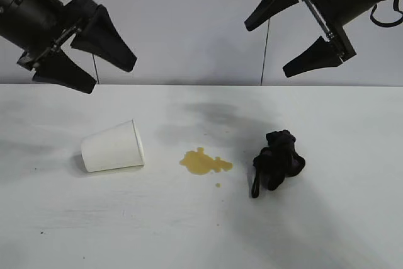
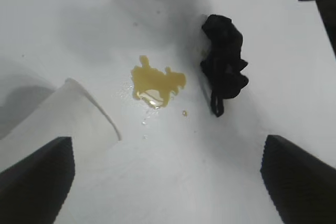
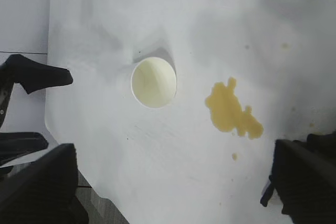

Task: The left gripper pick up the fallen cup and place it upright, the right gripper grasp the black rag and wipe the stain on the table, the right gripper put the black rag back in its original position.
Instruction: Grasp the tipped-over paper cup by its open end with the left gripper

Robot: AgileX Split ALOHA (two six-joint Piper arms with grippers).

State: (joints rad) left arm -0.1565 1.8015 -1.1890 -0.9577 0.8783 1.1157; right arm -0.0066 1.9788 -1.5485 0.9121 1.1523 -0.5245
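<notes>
Lying on its side on the table, the cup points its rim toward the stain (a tiny droplet sits just beside the blot). The rag is bunched on the stain's far side, apart from it. The left gripper hangs above the cup, fingers spread. The right gripper hangs above the rag, also spread, holding nothing.

No legible text, label, brand, number or sign anywhere in any view.
</notes>
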